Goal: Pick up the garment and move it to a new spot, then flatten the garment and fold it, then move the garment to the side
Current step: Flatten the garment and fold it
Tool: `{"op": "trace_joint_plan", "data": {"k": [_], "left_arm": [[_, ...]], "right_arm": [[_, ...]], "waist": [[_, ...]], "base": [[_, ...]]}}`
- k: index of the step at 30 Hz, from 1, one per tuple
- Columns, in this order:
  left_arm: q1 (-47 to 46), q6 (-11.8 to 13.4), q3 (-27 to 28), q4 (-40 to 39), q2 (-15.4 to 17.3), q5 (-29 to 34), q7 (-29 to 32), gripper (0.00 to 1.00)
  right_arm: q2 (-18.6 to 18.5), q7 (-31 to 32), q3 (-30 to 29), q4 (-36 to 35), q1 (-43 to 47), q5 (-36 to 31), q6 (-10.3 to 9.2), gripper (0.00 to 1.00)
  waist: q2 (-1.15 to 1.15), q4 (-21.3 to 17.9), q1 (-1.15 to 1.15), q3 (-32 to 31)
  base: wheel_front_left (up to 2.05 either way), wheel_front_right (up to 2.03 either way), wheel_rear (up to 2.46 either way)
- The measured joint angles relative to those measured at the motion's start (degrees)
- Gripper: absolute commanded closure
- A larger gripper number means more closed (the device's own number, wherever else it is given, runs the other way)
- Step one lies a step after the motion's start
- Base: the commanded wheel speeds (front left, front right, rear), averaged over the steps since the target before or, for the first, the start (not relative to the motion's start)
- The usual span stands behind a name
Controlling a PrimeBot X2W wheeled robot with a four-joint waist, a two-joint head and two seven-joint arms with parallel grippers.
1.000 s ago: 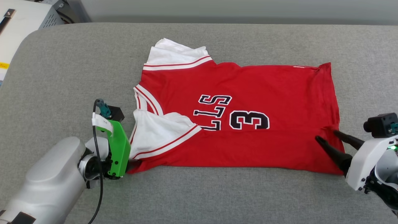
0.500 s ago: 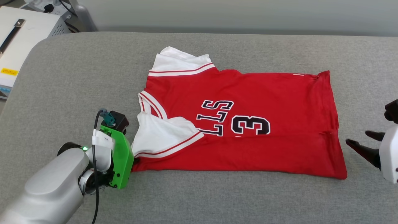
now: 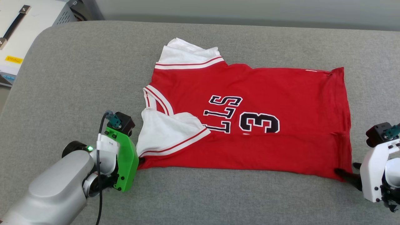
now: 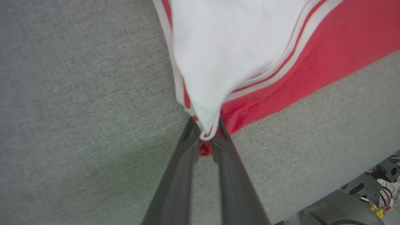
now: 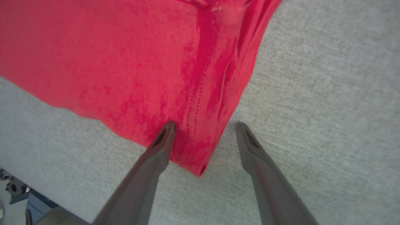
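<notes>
The red garment (image 3: 250, 125) lies spread sideways on the grey cushion, folded along its near edge, with "LLS" and "3" showing. One white sleeve (image 3: 184, 54) points to the far side. Another white sleeve (image 3: 162, 132) lies on the red near the left. My left gripper (image 4: 205, 132) is shut on the garment's near-left corner (image 4: 204, 137), pinching white sleeve and red cloth. My right gripper (image 5: 204, 125) is open and straddles the near-right hem corner (image 5: 193, 156), one finger over the cloth and one over the cushion. In the head view its dark fingers (image 3: 345, 175) touch that corner.
The grey cushion (image 3: 78, 78) stretches around the garment with free room left, right and in front. A white machine with a black handle (image 3: 15, 22) stands beyond the cushion's far-left edge. Robot base parts (image 4: 368, 193) show below the cushion's front.
The camera has shifted. My right gripper, which had drawn back off the garment's right side, has come down to the near-right hem corner. The left gripper keeps its hold.
</notes>
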Motion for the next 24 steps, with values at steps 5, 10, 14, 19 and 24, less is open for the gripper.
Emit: {"op": "trace_joint_plan", "data": {"k": [5, 10, 14, 19, 24], "left_arm": [[0.04, 0.0, -0.3, 1.12, 0.03, -0.01, -1.0, 1.0], [0.51, 0.0, -0.42, 1.67, 0.27, -0.63, -2.11, 1.0], [1.86, 0.0, -0.26, 0.9, 0.93, -1.75, -2.63, 1.0], [3.92, 0.01, 0.04, -3.35, 3.43, -4.09, -2.64, 1.0], [6.83, 0.86, -0.24, -8.83, 5.97, -4.74, -1.93, 1.0]], "right_arm": [[1.72, -3.01, 0.71, 3.37, 0.16, -0.19, -0.02, 0.71], [1.97, -7.67, 1.6, 3.6, -0.1, 0.29, -0.02, 1.0], [0.94, -9.38, 2.36, 0.91, 0.35, 1.21, -0.01, 1.0], [-2.43, -10.39, 0.79, -4.76, 4.59, 3.11, 0.03, 1.0], [-4.89, -9.76, -2.11, -9.33, 9.32, 4.15, 0.04, 1.0]], "waist": [[0.0, -0.11, 0.0, 0.18], [0.0, -0.54, 0.0, -1.05], [0.0, -0.78, 0.0, -2.92], [0.0, -0.93, 0.0, -5.67], [0.0, -0.98, 0.0, -7.48]], "base": [[0.0, 0.0, 0.0], [0.0, 0.0, 0.0], [0.0, 0.0, 0.0], [0.0, 0.0, 0.0], [0.0, 0.0, 0.0]]}}
